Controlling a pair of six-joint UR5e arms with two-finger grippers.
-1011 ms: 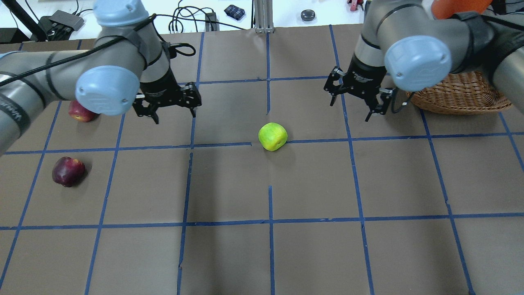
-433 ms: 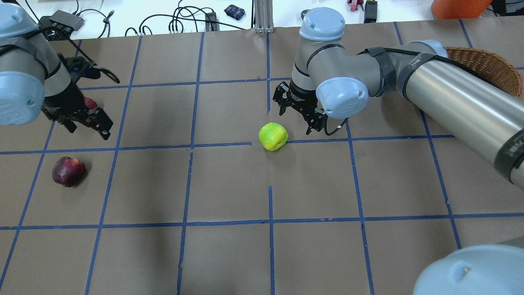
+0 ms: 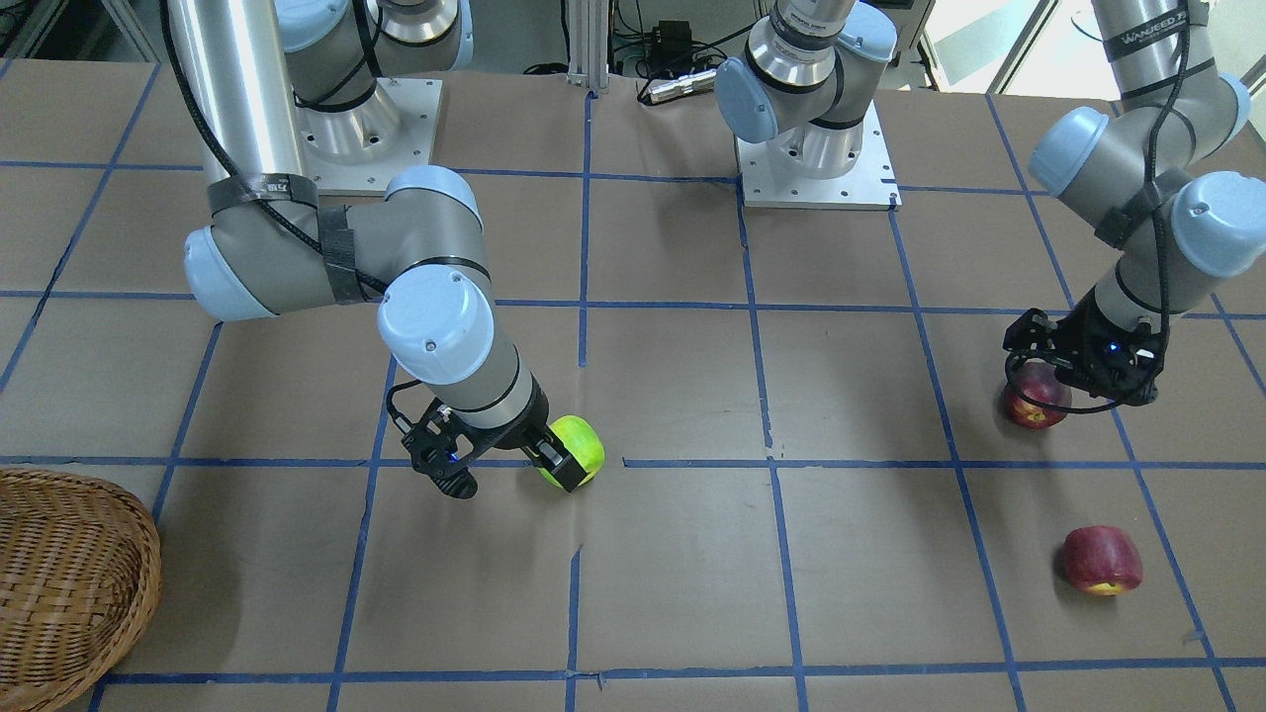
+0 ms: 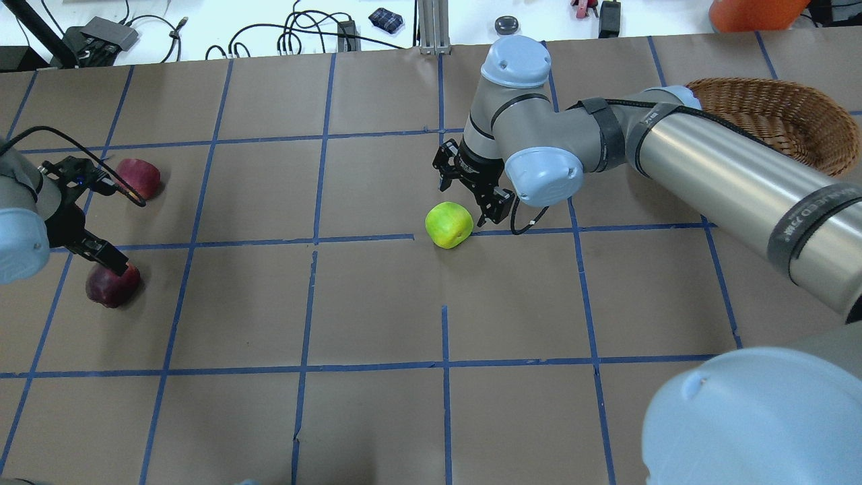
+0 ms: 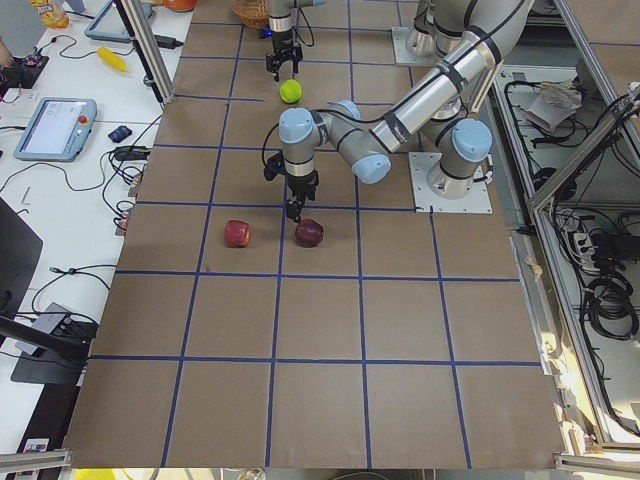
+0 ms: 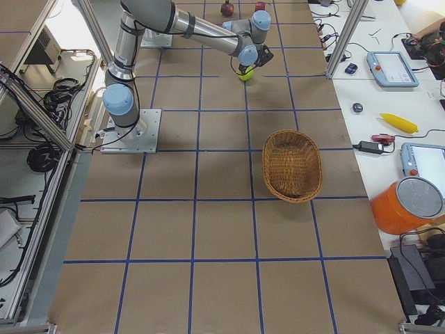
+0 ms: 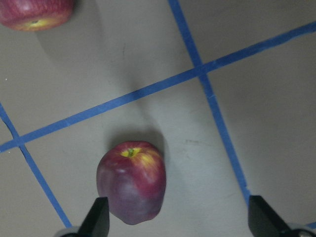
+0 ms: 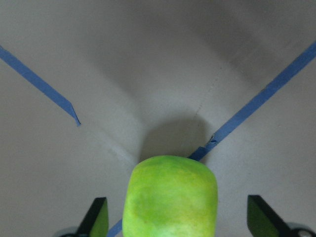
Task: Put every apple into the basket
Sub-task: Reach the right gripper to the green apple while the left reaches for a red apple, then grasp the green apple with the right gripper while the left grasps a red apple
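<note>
The right jaws are held spread over the green apple point(image 4: 448, 225), which is seen centred betw. the tips in the wrist view, w/o contact. It sits on the bench point(image 4: 377, 417) approx. mid-length. The left jaws are spread too, over a dark red apple point(image 4: 111, 286) twd the bench's left end, just beside one tip. A 2nd red apple point(image 4: 138, 178) lies near it, on the operators'-edge side. The basket point(image 4: 774, 118) is set twd the right end, well apart from all apples.

Basket point(image 3: 69, 583) at corner of front view: cut off by frame edge. Green apple point(image 8: 170, 197): lower part out of frame. Far red apple point(image 7: 34, 12): mostly cropped at top edge.
</note>
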